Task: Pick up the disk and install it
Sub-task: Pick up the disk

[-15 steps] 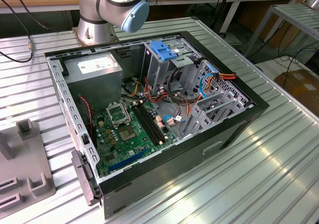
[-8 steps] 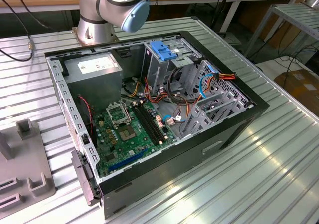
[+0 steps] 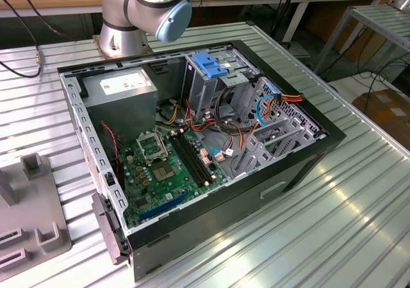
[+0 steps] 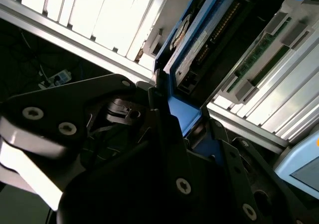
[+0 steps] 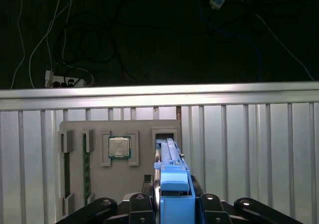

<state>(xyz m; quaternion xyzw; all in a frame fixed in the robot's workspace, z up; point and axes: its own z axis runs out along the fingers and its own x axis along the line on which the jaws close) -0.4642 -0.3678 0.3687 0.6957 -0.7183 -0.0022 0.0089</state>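
In the first wrist view I see the disk [image 5: 173, 171] edge-on, its bright blue rail facing the camera, standing between the black fingers [image 5: 141, 202] of my gripper [image 5: 173, 204], which is shut on it. Its far end lies over the empty slot [image 5: 164, 134] of a grey holder tray [image 5: 144, 127]. The second wrist view shows the disk's labelled metal body [image 4: 195, 47] and blue rail [image 4: 183, 115] clamped in the gripper [image 4: 182, 118]. In the exterior view the open computer case [image 3: 301, 166] lies on the slatted table, with its metal drive cage [image 3: 221, 86] at the back.
The holder tray also carries a processor chip [image 5: 119, 147] and memory sticks [image 5: 87, 167]. Past the table's edge rail [image 5: 159, 97] there are dark floor and cables. Inside the case are a power-supply box [image 3: 122, 89], a green motherboard [image 3: 163, 166] and loose wiring [image 3: 282, 102]. A grey fixture [image 3: 29, 217] sits at the exterior view's left.
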